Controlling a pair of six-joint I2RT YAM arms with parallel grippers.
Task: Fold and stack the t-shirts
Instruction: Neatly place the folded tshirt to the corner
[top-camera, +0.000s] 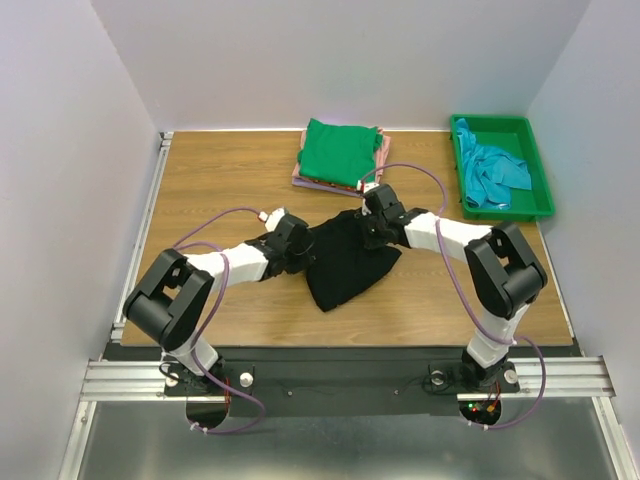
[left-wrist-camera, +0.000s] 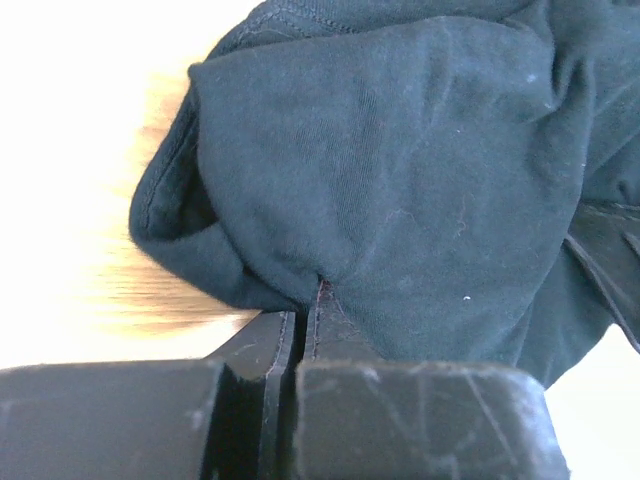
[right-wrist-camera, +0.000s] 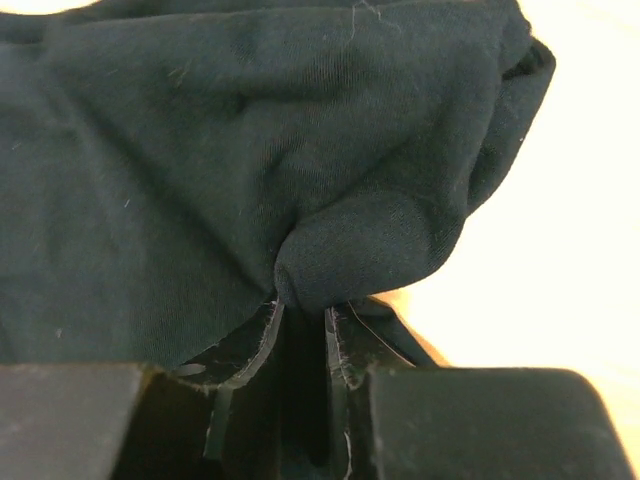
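1. Left gripper (left-wrist-camera: 300, 318): fingers pressed together, pinching a fold of the crumpled black cloth t-shirt (top-camera: 345, 268), mid wooden table (top-camera: 220, 190).
2. Right gripper (right-wrist-camera: 305, 308): fingers narrow, nipping another fold.
3. Folded green cloth t-shirt (top-camera: 338, 152) tops the far stack.
4. Teal cloth t-shirt (top-camera: 490, 170) lies bunched in the rigid green plastic tray (top-camera: 515, 130).

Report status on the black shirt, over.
Left gripper shut on black t-shirt. Right gripper pinching another fold. Folded stack and green tray stand apart, nothing in the way.

A wood-grain desk (top-camera: 230, 180) is enclosed on three sides by plain white walls (top-camera: 340, 60); an aluminium rail (top-camera: 120, 378) runs along its near edge.
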